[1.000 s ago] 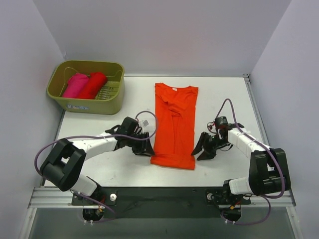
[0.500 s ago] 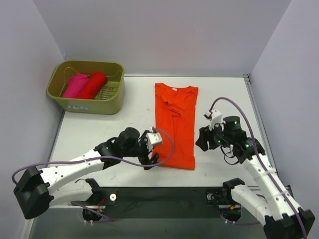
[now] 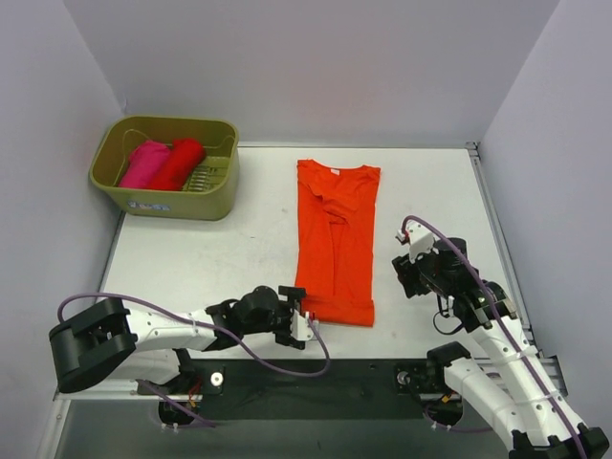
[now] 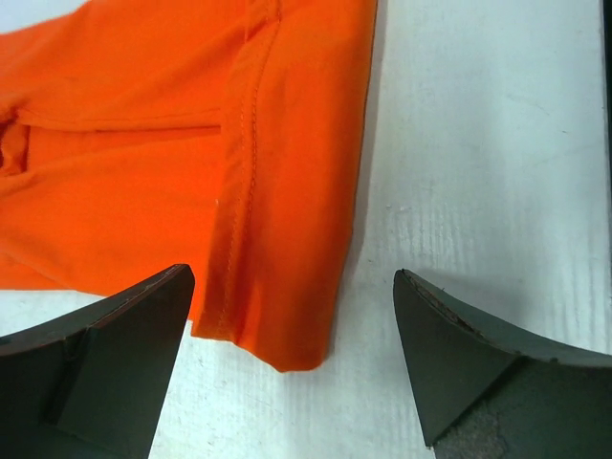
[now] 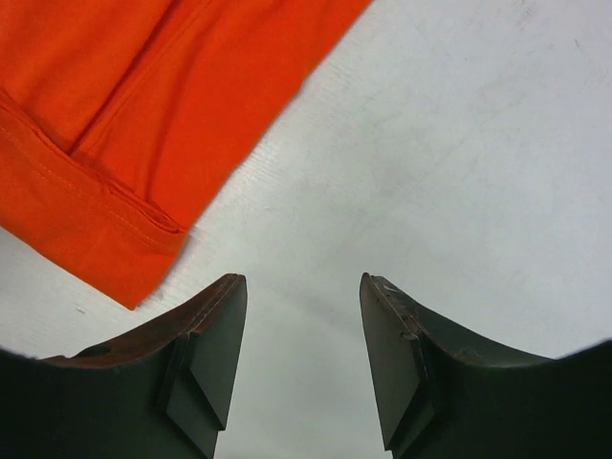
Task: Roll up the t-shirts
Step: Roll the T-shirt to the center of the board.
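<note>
The orange t-shirt (image 3: 335,244) is laid flat. It is flanked by the left gripper (image 3: 304,325) at seven o'clock and the right gripper (image 3: 402,274) at four o'clock, the left spread wide, the right partly open, both empty.

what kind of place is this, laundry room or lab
Probably a robot test cell: a table boxed in by plain walls, a left arm and right arm bolted at its edge, an orange t-shirt.

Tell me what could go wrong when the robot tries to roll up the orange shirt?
The open right gripper sits over bare table, beside the orange shirt, so it might grab nothing and the roll could go crooked.
The open left gripper frames just one hem corner; it may pinch only the top folded layer.
The wrinkles near the chest could make a lump.
</note>
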Tool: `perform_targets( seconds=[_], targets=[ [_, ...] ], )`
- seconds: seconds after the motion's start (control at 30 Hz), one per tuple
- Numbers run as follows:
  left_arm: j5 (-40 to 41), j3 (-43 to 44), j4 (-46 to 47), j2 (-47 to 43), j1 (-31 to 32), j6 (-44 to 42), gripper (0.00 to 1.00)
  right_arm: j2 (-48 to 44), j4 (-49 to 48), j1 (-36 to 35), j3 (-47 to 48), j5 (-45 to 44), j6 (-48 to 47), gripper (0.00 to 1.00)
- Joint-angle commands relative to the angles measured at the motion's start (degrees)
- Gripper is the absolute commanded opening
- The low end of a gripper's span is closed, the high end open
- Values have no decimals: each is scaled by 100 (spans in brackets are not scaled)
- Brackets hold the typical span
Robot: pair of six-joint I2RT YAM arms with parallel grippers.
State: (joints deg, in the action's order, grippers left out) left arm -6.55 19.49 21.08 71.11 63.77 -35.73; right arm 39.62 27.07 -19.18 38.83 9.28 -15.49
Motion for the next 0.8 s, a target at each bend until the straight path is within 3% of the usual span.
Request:
perform_targets(
  seconds=[0.0,0.27,0.5,0.7,0.77],
  targets=[
    [285,-24,959,227,92,-409,95,-112,290,-16,-42,-339,81,50],
    [180,362,117,350,153,-610,82,-252,326,-24,-68,170,-357,49],
    [119,468,-33,833,171,-1243,73,-446,62,-42,-323,460,-1035,49],
    [110,600,-227,1185,241,-1692,56,-323,-61,-51,-402,662,-1071,48],
    [31,801,-611,1238,250,-1745,39,-393,-123,-68,-569,1074,-1149,48]
  ],
)
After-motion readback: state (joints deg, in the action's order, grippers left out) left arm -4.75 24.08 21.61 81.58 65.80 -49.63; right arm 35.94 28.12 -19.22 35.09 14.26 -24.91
